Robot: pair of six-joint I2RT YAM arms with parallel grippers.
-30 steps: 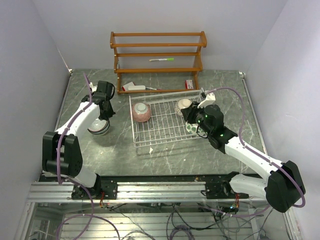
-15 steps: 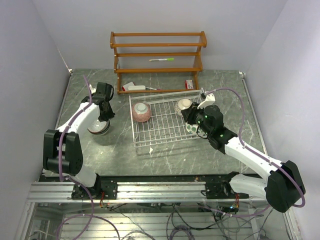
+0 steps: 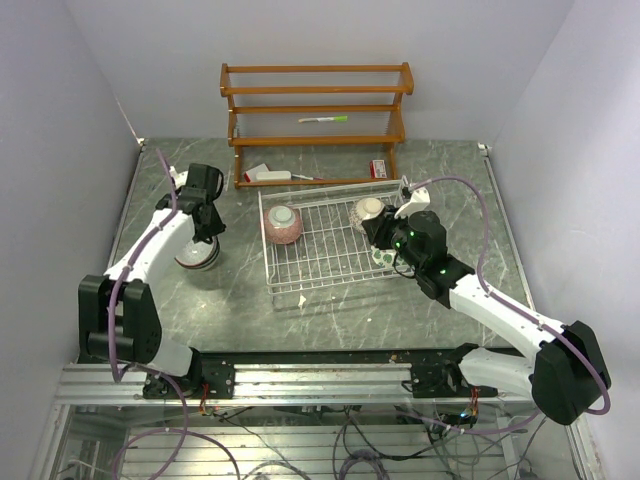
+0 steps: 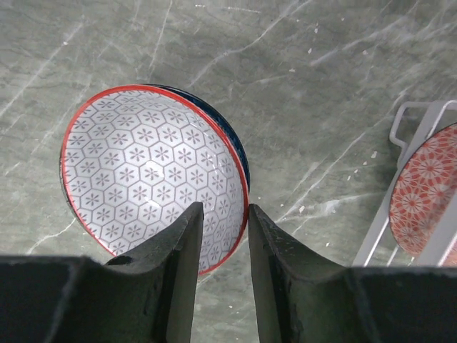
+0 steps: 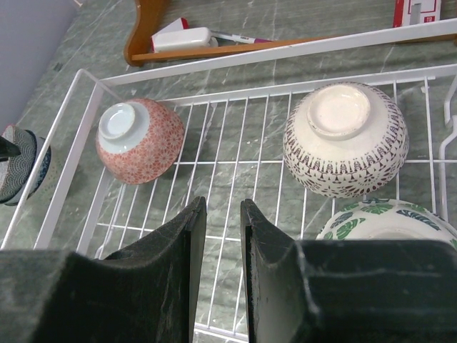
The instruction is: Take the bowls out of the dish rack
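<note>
The white wire dish rack (image 3: 318, 278) holds three upside-down bowls: pink (image 3: 283, 224), cream (image 3: 370, 211) and green-and-white (image 3: 383, 256). A stack of bowls (image 3: 196, 254) stands on the table left of the rack; its top bowl (image 4: 150, 171) is white with a hexagon pattern and a red rim. My left gripper (image 4: 225, 209) hangs just above that rim, slightly open and empty. My right gripper (image 5: 223, 204) hovers over the rack floor, slightly open and empty, with the pink bowl (image 5: 139, 139) ahead on the left, the cream bowl (image 5: 346, 139) on the right and the green-and-white bowl (image 5: 389, 218) nearest.
A brown wooden three-tier shelf (image 3: 315, 110) stands behind the rack with a green pen (image 3: 323, 119) on it. A white object (image 3: 265, 174) and a small red box (image 3: 379, 169) lie at its foot. The rack's corner (image 4: 414, 114) is right of the stack.
My left arm has moved only slightly, its gripper still over the bowl stack. The right arm and the bowls have not moved.
</note>
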